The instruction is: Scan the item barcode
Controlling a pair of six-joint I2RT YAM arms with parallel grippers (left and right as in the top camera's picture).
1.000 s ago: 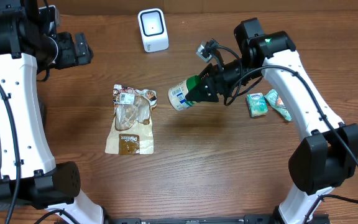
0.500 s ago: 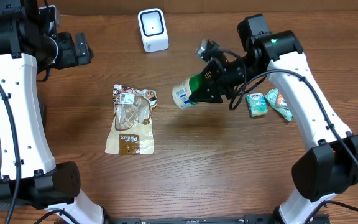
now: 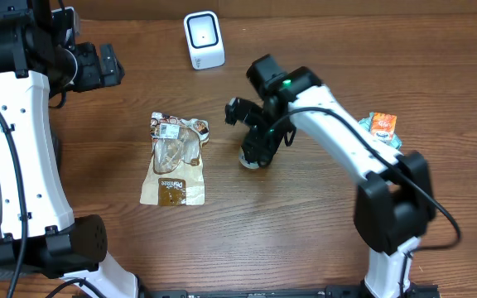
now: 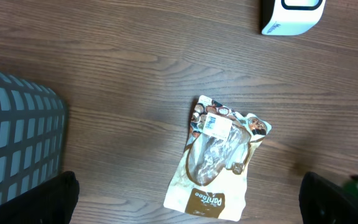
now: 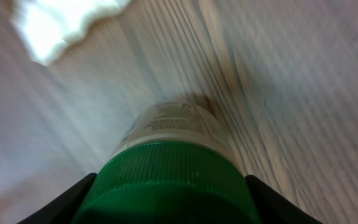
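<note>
Right wrist view, closest in: your right tool [image 5: 169, 196] grips the bottle [image 5: 169, 127] by its green cap [image 5: 166, 168], bottom toward the tabletop [image 5: 291, 74]. Overhead hides most of that under the arm [image 3: 338, 141], but places it mid-tabletop, just right of the snack pouch [image 3: 175, 157]. Your left tool [image 4: 191, 199] stands wide, empty; only its view shows a grey grid panel [image 4: 17, 143]. Farther right, small packets [image 3: 379, 128]; farthest back, the white scanner [image 3: 204, 39].

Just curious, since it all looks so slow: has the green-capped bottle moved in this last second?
Yes. In the overhead view the bottle now sits farther from the white scanner, lower in the picture.
</note>
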